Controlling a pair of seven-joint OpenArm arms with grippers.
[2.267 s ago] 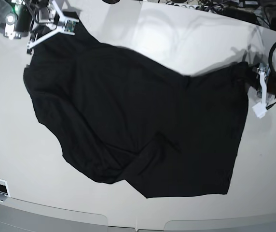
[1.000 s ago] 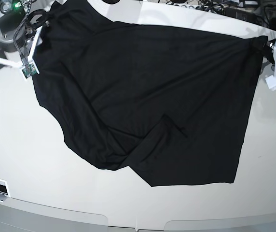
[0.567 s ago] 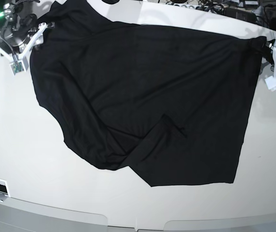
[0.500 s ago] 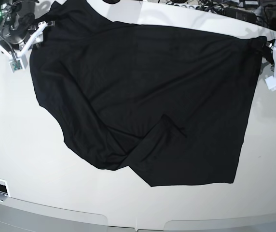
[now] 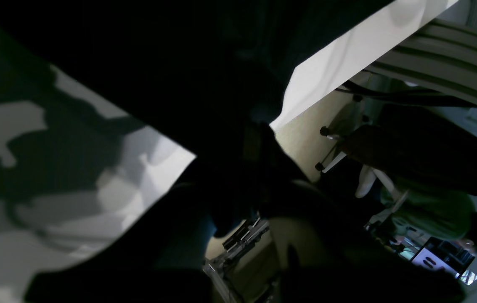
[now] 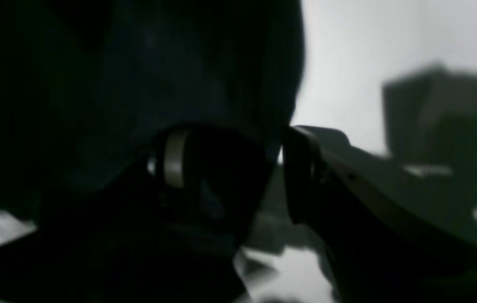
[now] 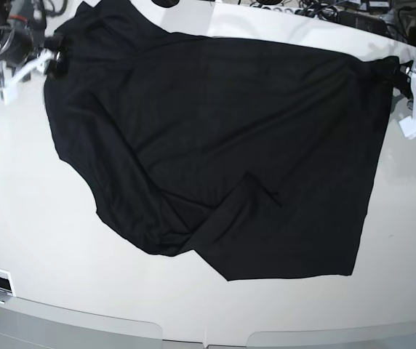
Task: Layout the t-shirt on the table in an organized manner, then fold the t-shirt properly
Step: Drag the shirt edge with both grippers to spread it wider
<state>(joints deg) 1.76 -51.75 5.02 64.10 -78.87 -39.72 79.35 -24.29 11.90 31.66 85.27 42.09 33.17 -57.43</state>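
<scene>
The t-shirt (image 7: 215, 145) lies spread on the surface (image 7: 33, 218), covering most of its middle and far part. The right pincer (image 7: 48, 62) sits at the t-shirt's far left corner, touching its edge. The left pincer (image 7: 404, 80) sits at the t-shirt's far right corner, closed on the cloth there. Toward the near edge of the surface, one flap of the t-shirt lies folded over the rest.

T-shirt (image 7: 215, 145): plain black, spread mostly flat on the glossy white table (image 7: 33, 218).
Far corner is pinched in the closed left gripper (image 7: 404, 80); opposite top edge sits at the right gripper (image 7: 37, 65), jaws apart. Creased flap folded over along the near edge, between the two.
</scene>
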